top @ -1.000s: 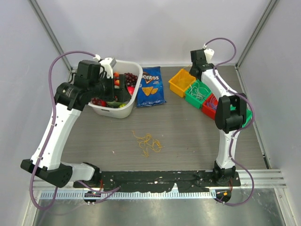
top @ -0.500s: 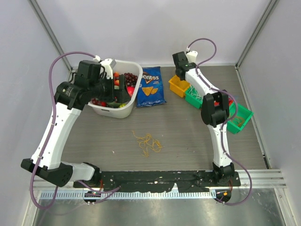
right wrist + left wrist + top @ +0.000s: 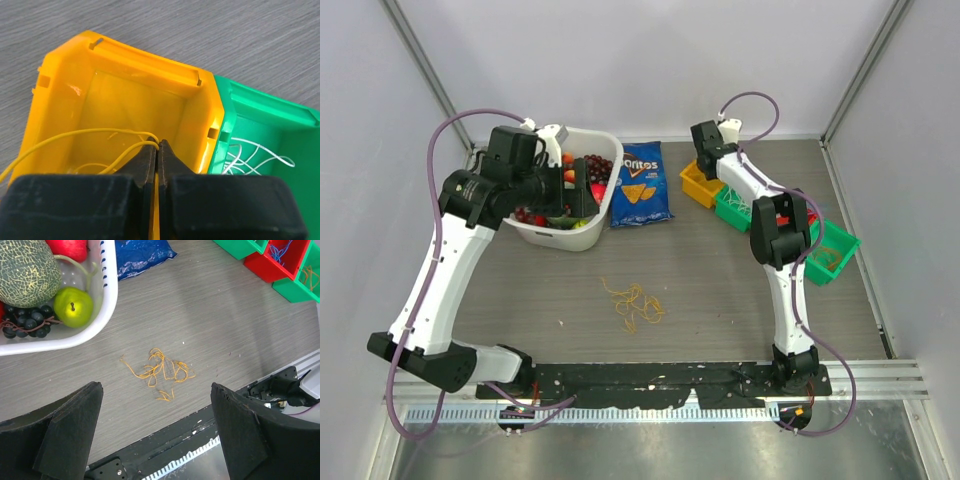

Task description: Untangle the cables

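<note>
Binning is judged in hand: a thin yellow cable (image 3: 75,134), pinched by the right gripper (image 3: 158,145) over the yellow plastic bin (image 3: 145,65) at one o'clock, must be released; the left gripper (image 3: 154,385) is spread wide.

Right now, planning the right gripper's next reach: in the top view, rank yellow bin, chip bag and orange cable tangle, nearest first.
1. yellow bin, under the right gripper.
2. chip bag, to its left.
3. orange cable tangle, mid-table, toward the bases.

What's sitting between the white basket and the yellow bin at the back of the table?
A blue Doritos chip bag lies flat between the white basket and the yellow bin. The top external view shows it plainly.
</note>
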You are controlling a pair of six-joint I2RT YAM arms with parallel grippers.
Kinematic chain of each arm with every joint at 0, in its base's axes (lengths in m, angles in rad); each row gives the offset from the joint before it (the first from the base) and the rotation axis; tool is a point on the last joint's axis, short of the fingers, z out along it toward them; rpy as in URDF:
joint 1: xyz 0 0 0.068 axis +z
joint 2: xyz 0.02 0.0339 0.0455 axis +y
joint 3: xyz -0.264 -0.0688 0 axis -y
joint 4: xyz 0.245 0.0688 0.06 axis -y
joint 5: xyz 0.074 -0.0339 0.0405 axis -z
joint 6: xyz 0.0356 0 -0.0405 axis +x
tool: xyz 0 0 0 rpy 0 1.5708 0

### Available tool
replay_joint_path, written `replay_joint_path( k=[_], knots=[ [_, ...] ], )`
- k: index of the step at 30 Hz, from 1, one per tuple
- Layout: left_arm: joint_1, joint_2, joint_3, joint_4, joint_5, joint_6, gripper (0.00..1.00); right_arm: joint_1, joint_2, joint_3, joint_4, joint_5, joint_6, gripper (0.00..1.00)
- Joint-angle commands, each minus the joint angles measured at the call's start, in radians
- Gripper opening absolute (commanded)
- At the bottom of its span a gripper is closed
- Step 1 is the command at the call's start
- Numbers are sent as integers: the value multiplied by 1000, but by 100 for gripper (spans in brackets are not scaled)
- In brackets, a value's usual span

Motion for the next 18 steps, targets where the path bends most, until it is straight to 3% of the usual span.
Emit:
replay_joint_path(
  k=[1, 8, 11, 14, 18],
  knots=[
    [4, -19, 28, -11, 23, -15, 93, -6, 7, 92, 38, -32, -21, 8],
    [4, -55, -5, -3, 35, -41, 93, -6, -73, 71, -13, -104, -14, 35],
    [5, -81, -46, 17, 47, -61, 93, -6, -120, 57, -47, -123, -24, 41],
    [5, -121, -95, 40, 56, -88, 93, -6, -165, 41, -88, -134, -31, 55],
    [4, -176, -170, 69, 66, -134, 92, -6, -278, -3, -111, -222, -40, 64]
  ],
)
